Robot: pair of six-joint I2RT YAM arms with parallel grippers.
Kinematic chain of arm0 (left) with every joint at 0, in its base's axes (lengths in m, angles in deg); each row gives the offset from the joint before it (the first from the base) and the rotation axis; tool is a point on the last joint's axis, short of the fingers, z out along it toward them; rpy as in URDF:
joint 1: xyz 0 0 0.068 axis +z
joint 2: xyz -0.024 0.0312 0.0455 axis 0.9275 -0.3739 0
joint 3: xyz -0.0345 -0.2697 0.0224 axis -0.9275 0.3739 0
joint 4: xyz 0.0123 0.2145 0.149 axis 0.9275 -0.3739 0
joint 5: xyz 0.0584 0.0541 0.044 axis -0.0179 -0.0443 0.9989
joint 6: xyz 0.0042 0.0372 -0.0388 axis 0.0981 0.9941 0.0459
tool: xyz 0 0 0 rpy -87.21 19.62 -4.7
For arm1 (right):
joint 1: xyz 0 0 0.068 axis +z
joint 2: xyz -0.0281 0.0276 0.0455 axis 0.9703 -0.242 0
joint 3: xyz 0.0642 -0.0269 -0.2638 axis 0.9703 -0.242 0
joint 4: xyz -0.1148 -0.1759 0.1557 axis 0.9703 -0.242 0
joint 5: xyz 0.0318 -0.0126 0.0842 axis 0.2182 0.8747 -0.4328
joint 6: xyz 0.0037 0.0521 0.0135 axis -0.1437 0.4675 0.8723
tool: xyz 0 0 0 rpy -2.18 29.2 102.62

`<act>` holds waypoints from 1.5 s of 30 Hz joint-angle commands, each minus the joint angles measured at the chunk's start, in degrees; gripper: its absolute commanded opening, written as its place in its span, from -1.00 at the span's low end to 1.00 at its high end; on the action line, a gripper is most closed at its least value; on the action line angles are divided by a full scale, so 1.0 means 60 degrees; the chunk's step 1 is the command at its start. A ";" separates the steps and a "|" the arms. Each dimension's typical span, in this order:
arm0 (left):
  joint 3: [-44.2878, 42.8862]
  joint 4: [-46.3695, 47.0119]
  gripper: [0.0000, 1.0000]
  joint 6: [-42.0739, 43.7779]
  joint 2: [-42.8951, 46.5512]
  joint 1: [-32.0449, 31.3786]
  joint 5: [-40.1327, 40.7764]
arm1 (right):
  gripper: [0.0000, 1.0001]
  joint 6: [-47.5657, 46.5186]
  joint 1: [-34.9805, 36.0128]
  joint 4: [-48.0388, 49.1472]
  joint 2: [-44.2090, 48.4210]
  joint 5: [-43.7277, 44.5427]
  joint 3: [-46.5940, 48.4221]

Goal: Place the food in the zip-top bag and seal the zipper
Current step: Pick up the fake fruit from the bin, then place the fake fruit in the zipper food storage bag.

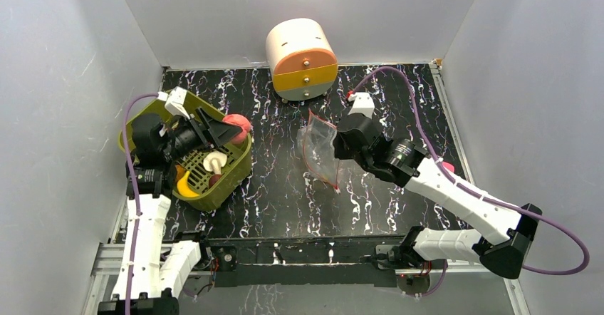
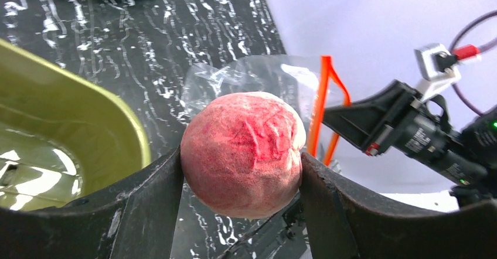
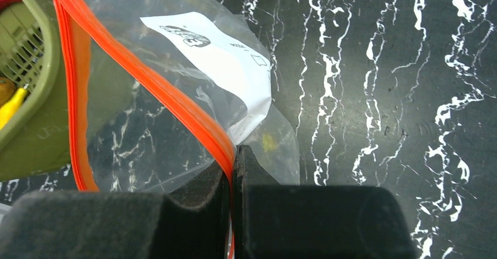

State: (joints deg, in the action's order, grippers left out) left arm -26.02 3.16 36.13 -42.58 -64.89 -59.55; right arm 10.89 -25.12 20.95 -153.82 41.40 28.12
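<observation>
Pink-red and fuzzy-looking, a round fruit (image 2: 243,153) sat pinched between the dark fingers of the left gripper (image 1: 226,131), which gripped it from both sides. That arm rose from its base, bent over the olive-green basket (image 1: 229,185) and pointed its wrist to the right, toward the zip-top bag (image 1: 317,147). The right arm reached in from the near right corner, forearm stretched diagonally up and left, and its gripper (image 1: 340,142) was pressed together on the bag's right edge. From above, the bag's long axis ran far to near, leaning slightly right at the near end, at mid-table between the two grippers. The right wrist camera showed the grip itself: the jaws met on the zipper (image 3: 146,74), whose two orange tracks parted into a narrow V toward the basket, so the mouth gaped, with a white printed label on the clear film. The left wrist camera showed the orange strip standing nearly upright just behind the fruit, split into a loop. The overhead view showed a white piece (image 1: 214,162) and a yellow piece (image 1: 184,185) lying in the basket, and a cream-and-orange drum (image 1: 301,58) at the back of the black marbled table (image 1: 285,194).
</observation>
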 commanded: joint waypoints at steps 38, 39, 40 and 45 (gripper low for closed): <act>0.1087 0.5120 -0.35 -0.2878 -0.1485 -0.6351 0.1986 | -1.00 0.1302 -0.0034 0.2624 -0.0768 -0.1960 0.0261; 0.1071 0.5043 -0.36 -0.2767 -0.1562 -0.6467 0.2134 | -1.00 0.1318 -0.0027 0.2615 -0.0734 -0.1989 0.0238; 0.1063 0.4935 -0.36 -0.2647 -0.1593 -0.6553 0.2276 | -1.00 0.1315 -0.0027 0.2621 -0.0685 -0.1998 0.0235; 0.0869 0.2876 -0.37 -0.1424 -0.1574 -0.6752 0.4009 | -1.00 0.1380 -0.0027 0.2586 -0.0295 -0.2279 0.0184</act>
State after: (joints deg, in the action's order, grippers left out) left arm -19.84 26.65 22.62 -52.26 -104.77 -41.34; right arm 18.10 -25.69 31.83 -158.83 29.42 28.12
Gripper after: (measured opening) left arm 0.632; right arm 0.008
